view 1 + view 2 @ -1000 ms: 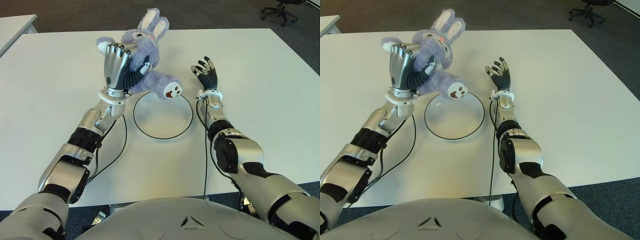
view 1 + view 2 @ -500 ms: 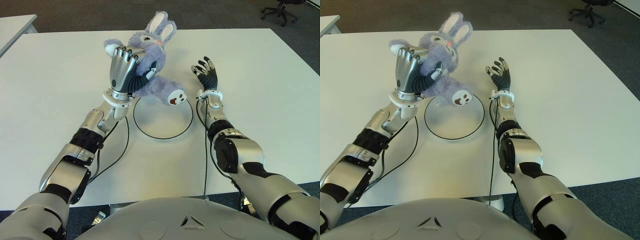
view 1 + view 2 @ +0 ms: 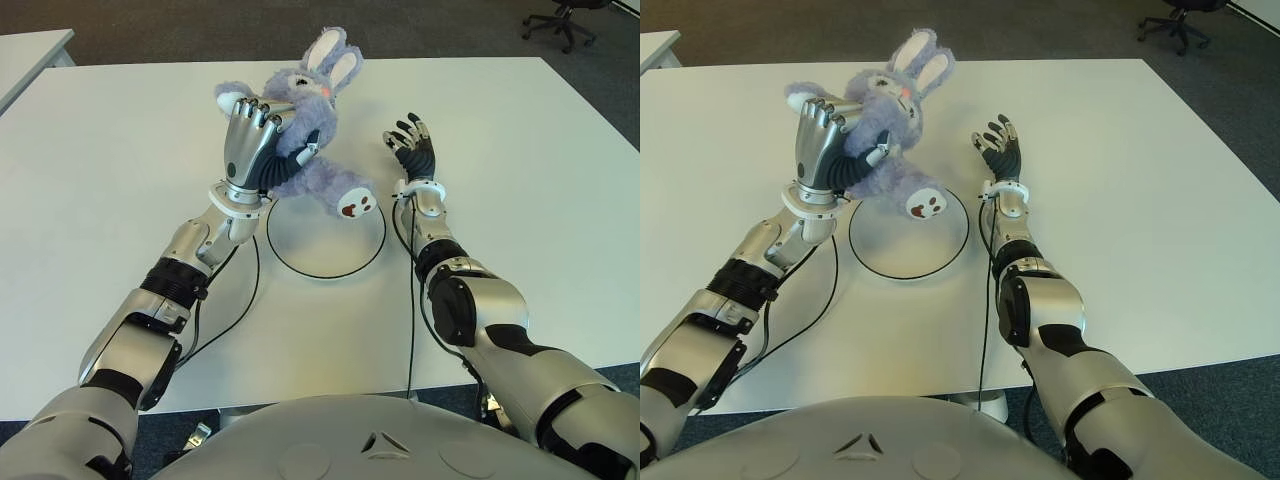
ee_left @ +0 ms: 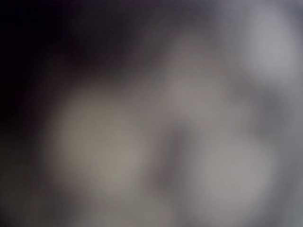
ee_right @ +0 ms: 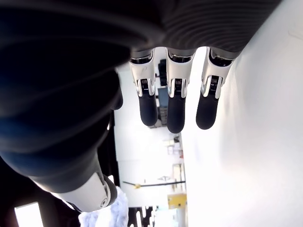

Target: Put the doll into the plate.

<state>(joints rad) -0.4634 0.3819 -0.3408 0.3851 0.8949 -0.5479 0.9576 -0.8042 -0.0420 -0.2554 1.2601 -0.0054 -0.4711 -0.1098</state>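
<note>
A purple plush rabbit doll (image 3: 315, 165) with long ears and white feet is held in the air by my left hand (image 3: 250, 145), whose fingers are shut around its body. The doll hangs over the far rim of the clear round plate (image 3: 326, 250) with a dark edge, one foot (image 3: 355, 203) reaching above the plate. The left wrist view is filled by a blur and shows nothing clear. My right hand (image 3: 411, 142) shows to the right of the plate with its fingers (image 5: 173, 101) spread and holding nothing.
The white table (image 3: 520, 180) spreads wide on all sides of the plate. Black cables (image 3: 240, 290) run along both forearms. An office chair (image 3: 560, 18) stands on the grey carpet beyond the far right corner. Another white table's edge (image 3: 30, 50) is at far left.
My left hand has carried the doll slightly to the right and lower, still above the plate's far edge. The right hand has not moved.
</note>
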